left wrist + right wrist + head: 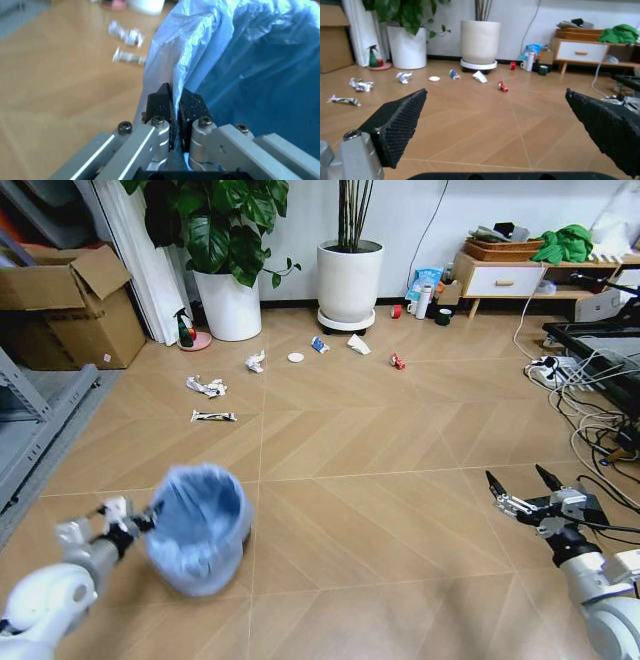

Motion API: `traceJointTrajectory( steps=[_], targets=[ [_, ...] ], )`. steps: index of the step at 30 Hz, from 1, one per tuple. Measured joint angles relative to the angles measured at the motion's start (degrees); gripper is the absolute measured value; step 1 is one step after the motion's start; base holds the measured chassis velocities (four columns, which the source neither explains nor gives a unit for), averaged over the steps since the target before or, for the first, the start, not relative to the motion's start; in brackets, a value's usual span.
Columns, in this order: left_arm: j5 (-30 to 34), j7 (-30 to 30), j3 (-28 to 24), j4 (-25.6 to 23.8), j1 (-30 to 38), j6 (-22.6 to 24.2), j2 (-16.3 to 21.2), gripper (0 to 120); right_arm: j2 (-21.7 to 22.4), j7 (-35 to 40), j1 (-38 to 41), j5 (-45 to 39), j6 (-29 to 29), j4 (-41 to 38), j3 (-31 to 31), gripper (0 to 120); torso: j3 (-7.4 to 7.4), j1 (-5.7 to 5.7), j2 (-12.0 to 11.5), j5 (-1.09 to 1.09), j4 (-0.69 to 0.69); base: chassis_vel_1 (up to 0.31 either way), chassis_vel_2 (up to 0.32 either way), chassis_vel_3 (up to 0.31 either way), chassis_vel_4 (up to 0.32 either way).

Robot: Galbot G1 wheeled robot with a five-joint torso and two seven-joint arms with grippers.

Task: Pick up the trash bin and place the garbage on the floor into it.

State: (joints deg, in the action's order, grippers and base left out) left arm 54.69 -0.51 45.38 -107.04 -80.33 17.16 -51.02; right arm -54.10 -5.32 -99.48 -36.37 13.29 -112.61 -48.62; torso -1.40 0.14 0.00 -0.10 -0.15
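Note:
The trash bin (200, 528), lined with a crinkly light blue bag (250, 67), hangs tilted at the lower left of the head view. My left gripper (148, 520) is shut on its rim, the black fingertips (165, 103) pinching the bag's edge. The garbage lies scattered farther ahead: a flat wrapper (214, 417), crumpled white paper (207, 387) (256, 361), a white disc (296, 357), a blue packet (319, 345), a white wrapper (358, 345) and a red packet (398, 362) (503, 87). My right gripper (520, 485) (502, 123) is held open at the lower right, with nothing in it.
Two large white plant pots (350, 280) (228, 305) stand against the back wall, with a spray bottle (184, 328) beside them. A cardboard box (70, 310) and a metal shelf (30, 430) line the left. Cables (590, 410) trail over the floor at the right, below a low cabinet (510, 280).

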Motion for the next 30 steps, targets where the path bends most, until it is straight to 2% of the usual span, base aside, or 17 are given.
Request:
traceJointTrajectory(
  steps=[3,10,17,30],
  targets=[
    [-1.05,-0.93,1.98,-2.19,-1.26,-2.27,-0.84,0,-2.60,-0.50,-0.43,0.51,0.37,0.28,-0.53,100,0.00,0.00,0.00,0.01,0.00,0.000,0.000,0.000,0.000],
    [-3.75,-1.95,1.00,-2.16,-2.53,-3.03,-2.73,0,-4.87,-1.77,-0.25,1.24,0.96,1.29,-0.72,100,0.00,0.00,0.00,-0.02,0.00,0.000,0.000,0.000,0.000],
    [-5.02,-2.30,-0.08,-2.11,-3.29,-3.21,-3.60,0,-4.62,-2.63,-0.04,1.13,1.52,2.02,-1.23,100,0.01,-0.01,0.00,-0.01,0.00,-0.004,0.006,0.004,-0.011],
    [-5.31,-2.32,-0.28,-1.74,-3.58,-3.38,-3.54,0,-4.52,-3.99,0.19,1.14,2.37,2.41,-1.20,100,-0.01,0.01,0.00,-0.01,0.00,-0.060,0.166,0.063,-0.146]
  ],
)
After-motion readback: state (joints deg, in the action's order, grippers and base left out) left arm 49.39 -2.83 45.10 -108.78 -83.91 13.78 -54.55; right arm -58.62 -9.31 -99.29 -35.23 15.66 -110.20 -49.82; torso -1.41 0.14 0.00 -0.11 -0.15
